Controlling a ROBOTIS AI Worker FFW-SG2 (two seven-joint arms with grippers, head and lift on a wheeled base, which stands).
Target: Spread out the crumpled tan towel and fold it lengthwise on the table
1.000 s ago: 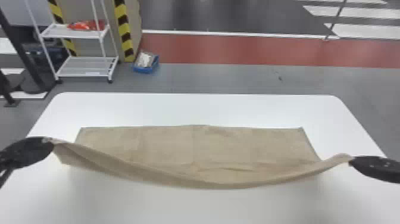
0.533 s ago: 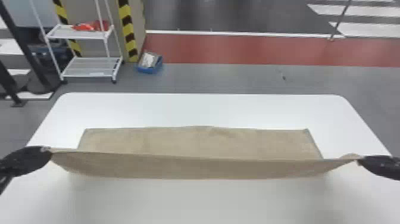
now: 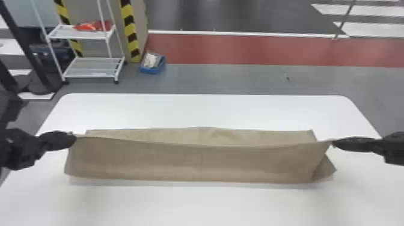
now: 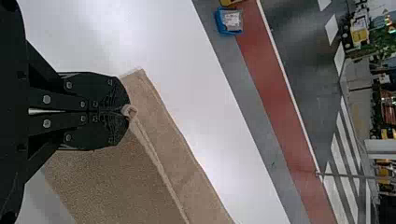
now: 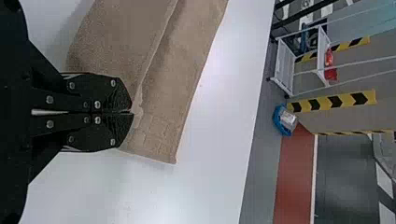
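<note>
Fingers of the left gripper (image 3: 73, 138) and the right gripper (image 3: 335, 143) held the tan towel (image 3: 195, 162) by its raised edge, one at each end.
Both pairs were closed on the cloth; in the left wrist view a small bunched bit poked out past the tips of the left gripper (image 4: 130, 111). Between the fingers the held edge ran nearly straight, dipping slightly toward the middle. From it the cloth hung down on the robot's side of the fingers, reaching a long lower bend over the counter (image 3: 210, 204). Beyond the fingers, the far strip of towel lay on the counter. Just below the right fingers, a corner flap stuck out sideways. Well beyond the left fingers, a blue bin (image 3: 153, 71) sat on the floor (image 3: 228, 79).
</note>
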